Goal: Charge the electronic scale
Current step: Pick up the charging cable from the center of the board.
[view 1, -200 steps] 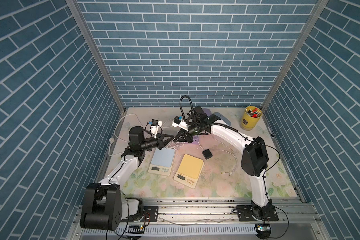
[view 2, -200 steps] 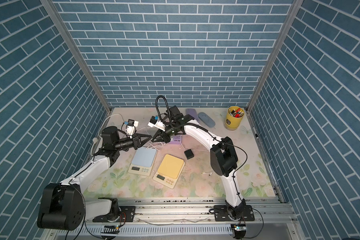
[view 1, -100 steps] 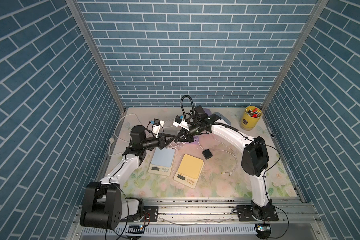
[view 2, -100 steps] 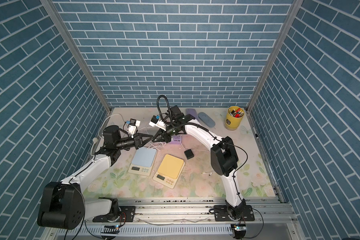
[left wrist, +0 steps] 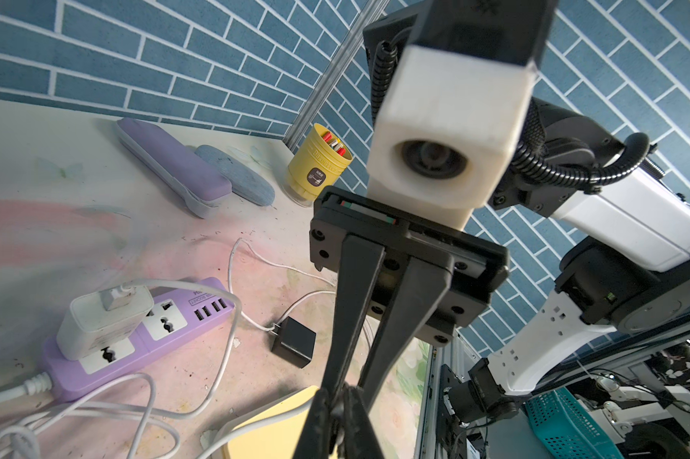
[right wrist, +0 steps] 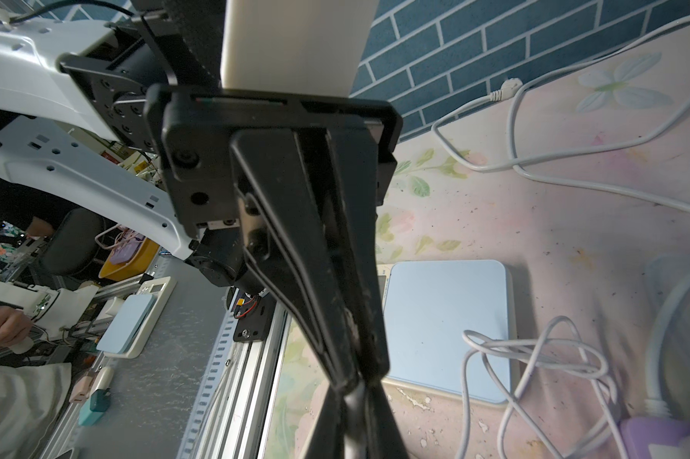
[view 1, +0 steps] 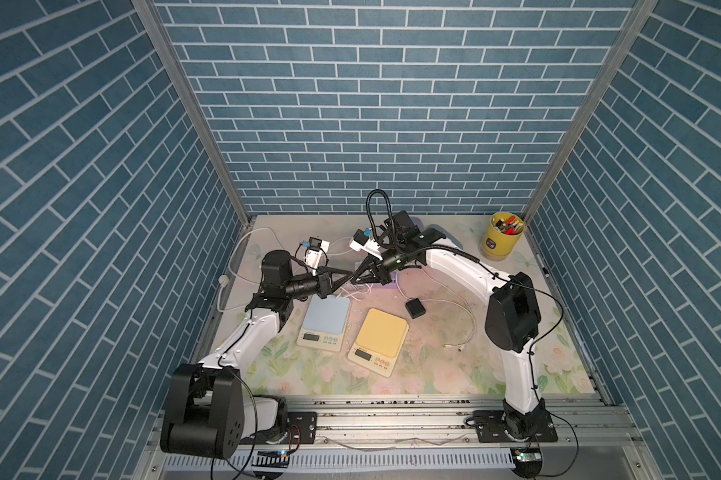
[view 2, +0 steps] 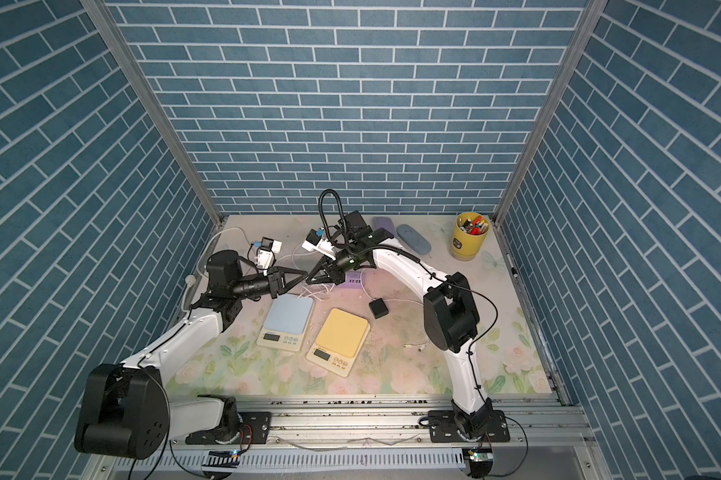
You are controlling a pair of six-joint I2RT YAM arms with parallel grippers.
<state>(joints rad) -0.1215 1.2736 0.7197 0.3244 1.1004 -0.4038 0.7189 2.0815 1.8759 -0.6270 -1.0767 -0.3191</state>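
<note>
Currently left gripper [view 1: 347, 275] and right gripper [view 1: 356, 277] are both pinched closed, tips touching just behind blue scale [view 1: 324, 319]. Can't tell what's held. White cable [right wrist: 465, 369] crosses its back corner; yellow scale [view 1: 381, 334] sits beside.
</note>
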